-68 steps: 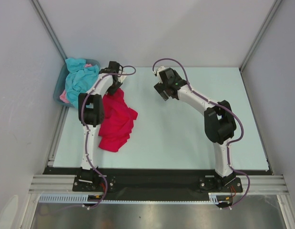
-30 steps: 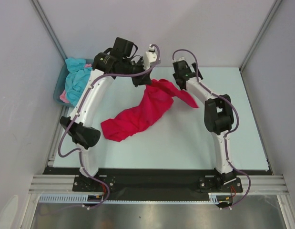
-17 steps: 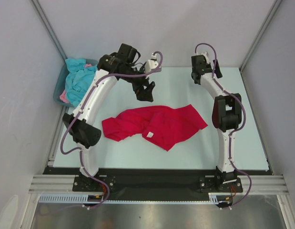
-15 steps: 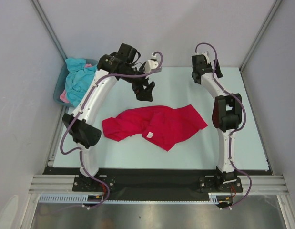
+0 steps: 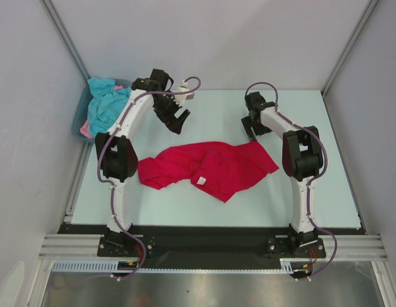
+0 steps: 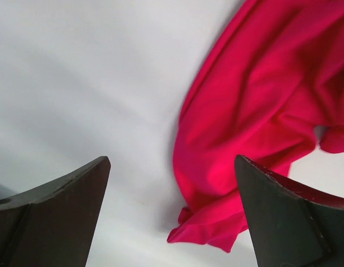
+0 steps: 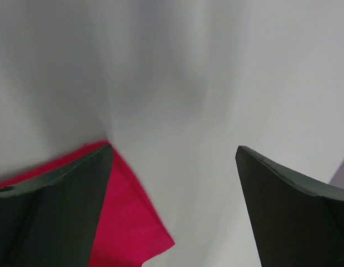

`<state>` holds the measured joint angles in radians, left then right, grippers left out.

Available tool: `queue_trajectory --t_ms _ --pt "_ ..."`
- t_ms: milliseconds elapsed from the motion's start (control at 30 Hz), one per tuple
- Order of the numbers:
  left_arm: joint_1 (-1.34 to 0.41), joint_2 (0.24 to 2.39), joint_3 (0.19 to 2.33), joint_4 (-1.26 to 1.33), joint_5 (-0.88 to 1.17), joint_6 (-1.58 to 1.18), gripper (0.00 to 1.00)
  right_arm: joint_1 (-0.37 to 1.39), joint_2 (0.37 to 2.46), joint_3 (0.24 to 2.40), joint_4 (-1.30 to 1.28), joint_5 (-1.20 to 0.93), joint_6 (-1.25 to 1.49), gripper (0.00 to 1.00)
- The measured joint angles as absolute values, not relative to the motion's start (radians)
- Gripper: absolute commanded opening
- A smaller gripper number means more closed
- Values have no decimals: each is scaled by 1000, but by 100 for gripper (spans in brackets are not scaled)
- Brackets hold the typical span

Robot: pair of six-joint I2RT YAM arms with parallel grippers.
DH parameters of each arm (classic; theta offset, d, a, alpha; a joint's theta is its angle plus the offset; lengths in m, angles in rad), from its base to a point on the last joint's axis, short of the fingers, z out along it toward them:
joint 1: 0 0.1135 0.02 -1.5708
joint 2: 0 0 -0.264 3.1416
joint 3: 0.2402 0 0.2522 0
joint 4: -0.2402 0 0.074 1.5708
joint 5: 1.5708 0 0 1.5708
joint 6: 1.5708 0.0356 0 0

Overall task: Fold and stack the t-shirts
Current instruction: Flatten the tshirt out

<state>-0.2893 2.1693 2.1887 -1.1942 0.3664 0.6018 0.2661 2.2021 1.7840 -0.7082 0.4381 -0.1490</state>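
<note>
Well, the red t-shirt [image 5: 210, 167] lies outside both jaws.

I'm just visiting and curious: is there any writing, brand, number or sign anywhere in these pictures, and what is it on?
No text can be read in any view.
A small white tag on the red t-shirt: too small to read, and I cannot tell whether it bears any print.
The two wrist views show only bare surfaces and plain red cloth, with no lettering.
</note>
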Motion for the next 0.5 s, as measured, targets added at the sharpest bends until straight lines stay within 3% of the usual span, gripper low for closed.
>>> queue_trajectory --t_ms 267,500 --pt "-247 2160 2082 -1119 299 601 100 225 1994 1589 -817 242 -183 100" --pt "-249 2130 2008 -1093 299 604 100 188 1820 1540 -862 179 -239 100"
